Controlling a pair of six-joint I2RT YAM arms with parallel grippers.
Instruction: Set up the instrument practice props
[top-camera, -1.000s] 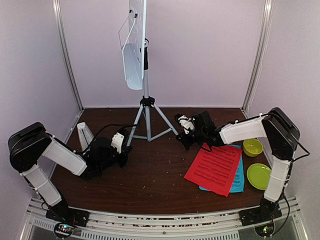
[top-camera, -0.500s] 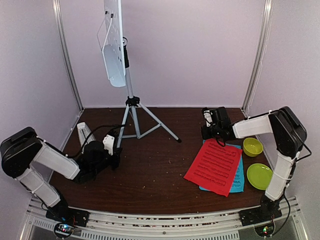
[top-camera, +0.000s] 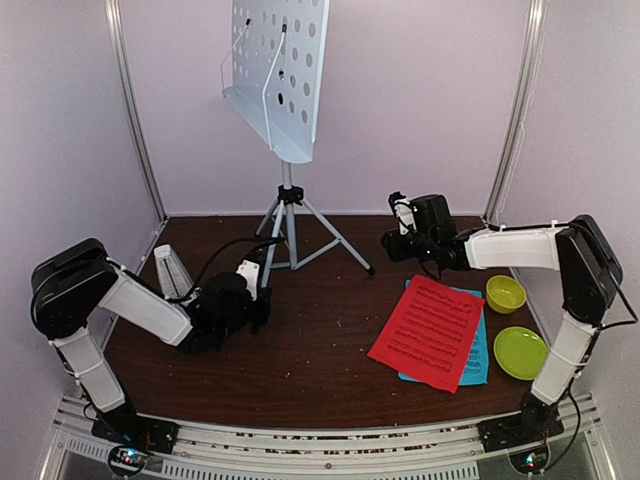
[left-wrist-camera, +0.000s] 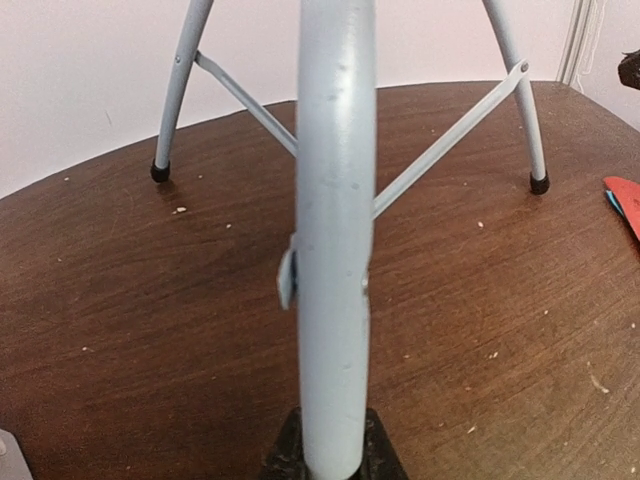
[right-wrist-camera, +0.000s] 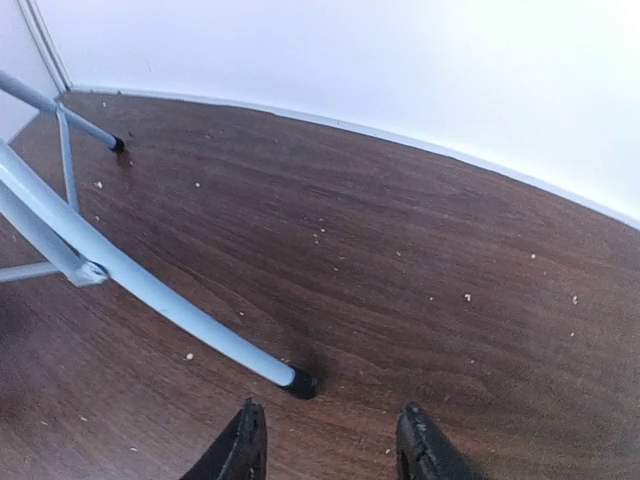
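The music stand has a pale-blue perforated desk (top-camera: 277, 75) on a silver tripod (top-camera: 288, 215) at the back middle. My left gripper (top-camera: 263, 297) is shut on the tripod's near leg (left-wrist-camera: 335, 250), whose tube fills the gap between the jaws. My right gripper (right-wrist-camera: 330, 452) is open and empty just behind the black foot (right-wrist-camera: 298, 382) of the right leg. It appears in the top view as the right gripper (top-camera: 392, 240). Red sheet music (top-camera: 428, 330) lies on a blue sheet (top-camera: 479, 362) at the right. The pale-grey metronome (top-camera: 171, 272) stands at the left.
A lime-green bowl (top-camera: 506, 293) and plate (top-camera: 522, 352) sit at the right edge beside the sheets. The white back wall (right-wrist-camera: 400, 60) is close behind the stand. Two other tripod feet (left-wrist-camera: 160, 172) rest on the brown table (top-camera: 320, 370).
The stand has shifted right with my left gripper and its desk has turned face-on. My right gripper has opened and moved up.
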